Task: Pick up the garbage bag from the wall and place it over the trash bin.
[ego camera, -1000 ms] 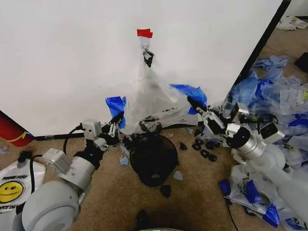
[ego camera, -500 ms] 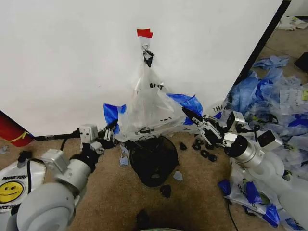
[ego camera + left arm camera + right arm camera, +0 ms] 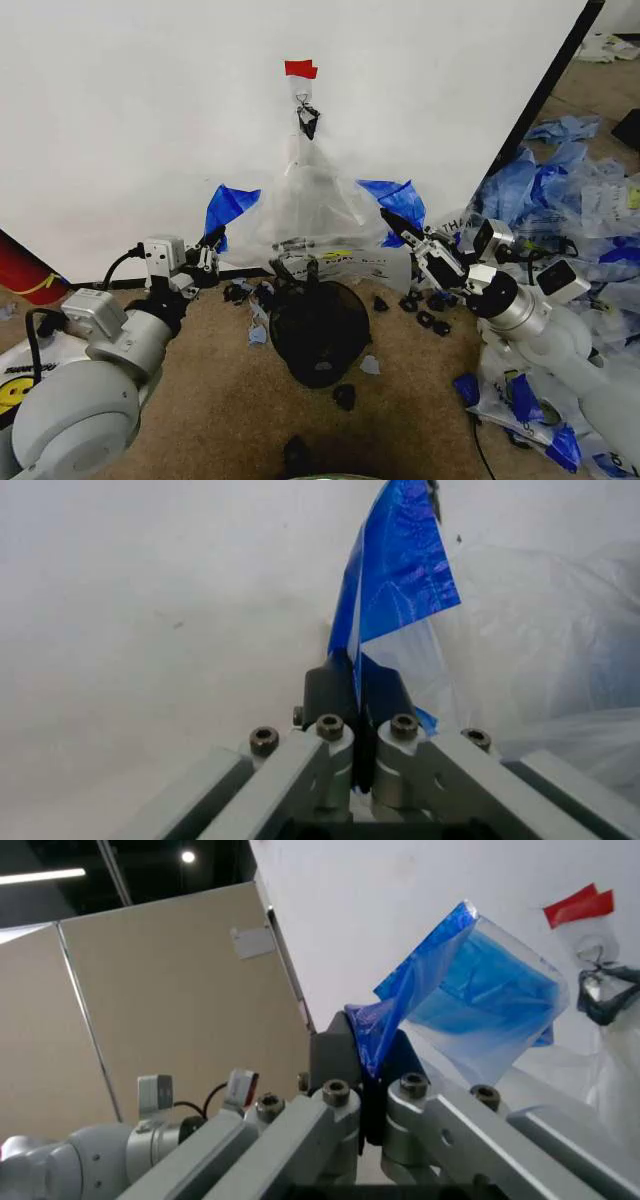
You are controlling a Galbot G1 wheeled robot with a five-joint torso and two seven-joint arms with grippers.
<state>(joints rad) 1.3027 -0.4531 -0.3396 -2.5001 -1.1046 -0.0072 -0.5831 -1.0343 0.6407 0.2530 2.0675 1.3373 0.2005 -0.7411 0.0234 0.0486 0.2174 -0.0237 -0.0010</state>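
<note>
Garbage bag [image 3: 318, 215] hangs from a black clip [image 3: 308, 120] on the wall [image 3: 140, 120], just under the red tape piece [image 3: 300, 69]; its lower part is spread wide above the trash bin [image 3: 318, 330]. Left gripper [image 3: 212, 245], jaws clenched on the bag's left blue handle strip [image 3: 395, 577], sits low beside the wall's black base strip. Right gripper [image 3: 400, 228], jaws clenched on the right blue handle strip [image 3: 470, 1001], holds it near the wall's right edge. Bin stands on the brown floor [image 3: 230, 400] just in front of the wall, between the two arms, under the bag's bottom edge.

Open floor in front of the bin, only small black scraps [image 3: 343, 396] there. Right side crowded: pile of blue and clear bags [image 3: 570, 210] right behind the right arm. Left side: red cylinder [image 3: 22, 268] against the wall, smiley bag [image 3: 12, 385] on the floor by the left arm. Cable loops from the left wrist camera back to the left arm.
</note>
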